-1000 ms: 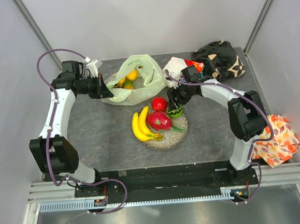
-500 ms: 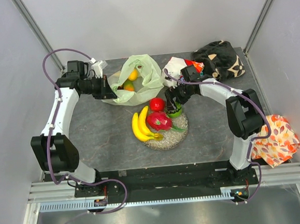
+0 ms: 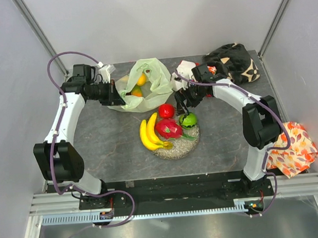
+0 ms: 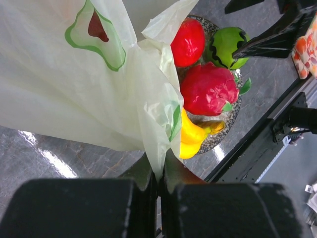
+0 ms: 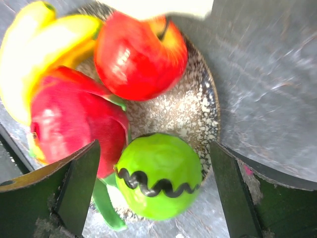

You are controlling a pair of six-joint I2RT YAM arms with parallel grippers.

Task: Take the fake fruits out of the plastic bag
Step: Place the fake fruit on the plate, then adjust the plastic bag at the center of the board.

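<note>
The pale green plastic bag (image 3: 146,95) lies at the back of the table with orange and yellow fruits (image 3: 139,80) showing inside. My left gripper (image 3: 118,95) is shut on the bag's edge (image 4: 157,148) and holds it up. The speckled dish (image 3: 189,144) holds the yellow bananas (image 3: 148,134), pink dragon fruit (image 3: 170,129), red apple (image 3: 167,110) and green watermelon (image 3: 188,119). My right gripper (image 3: 182,104) is open just above the watermelon (image 5: 158,181), its fingers either side of it and clear. The apple (image 5: 138,54) and dragon fruit (image 5: 74,124) lie beside the watermelon.
A white printed cloth (image 3: 184,69) and a black patterned cloth (image 3: 231,61) lie at the back right. An orange leaf-patterned cloth (image 3: 294,147) hangs at the right edge. Grey walls close in the sides and back.
My right gripper has opened, left the watermelon on the dish and drawn up and back. My left gripper has shifted slightly right with the bag's edge.
</note>
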